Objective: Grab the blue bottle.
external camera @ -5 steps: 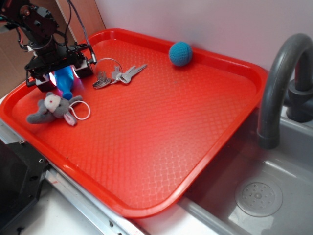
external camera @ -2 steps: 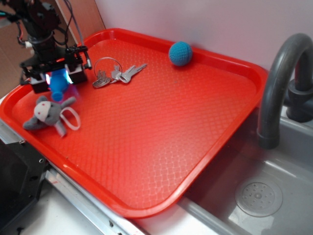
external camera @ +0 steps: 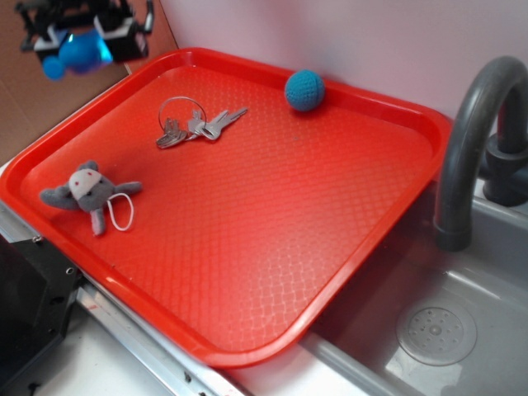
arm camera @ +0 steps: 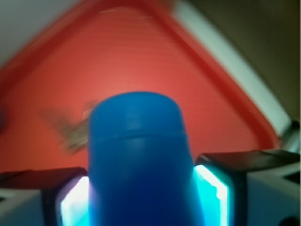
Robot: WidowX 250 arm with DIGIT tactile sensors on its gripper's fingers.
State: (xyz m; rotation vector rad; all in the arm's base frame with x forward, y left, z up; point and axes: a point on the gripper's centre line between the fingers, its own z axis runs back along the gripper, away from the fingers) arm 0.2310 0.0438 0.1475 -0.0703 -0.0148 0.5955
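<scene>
Bottle [arm camera: 138, 160] first: from the wrist camera I see it fill the view, pinched between both fingers of my gripper [external camera: 82, 37], so the grab looks done. Nothing seems left except keeping the hold. Below it lies the tray [external camera: 388, 198], and the bottle hangs clear above the tray's far left corner. On the tray sit the plush toy [external camera: 82, 191], then the keys [external camera: 194, 124], and farthest, the ball [external camera: 304, 90].

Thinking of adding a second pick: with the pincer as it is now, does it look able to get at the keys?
Probably not yet. The pincer is shut on the blue bottle, raised beyond the tray's far-left corner. The keys lie uncovered, but the jaws are occupied.
</scene>
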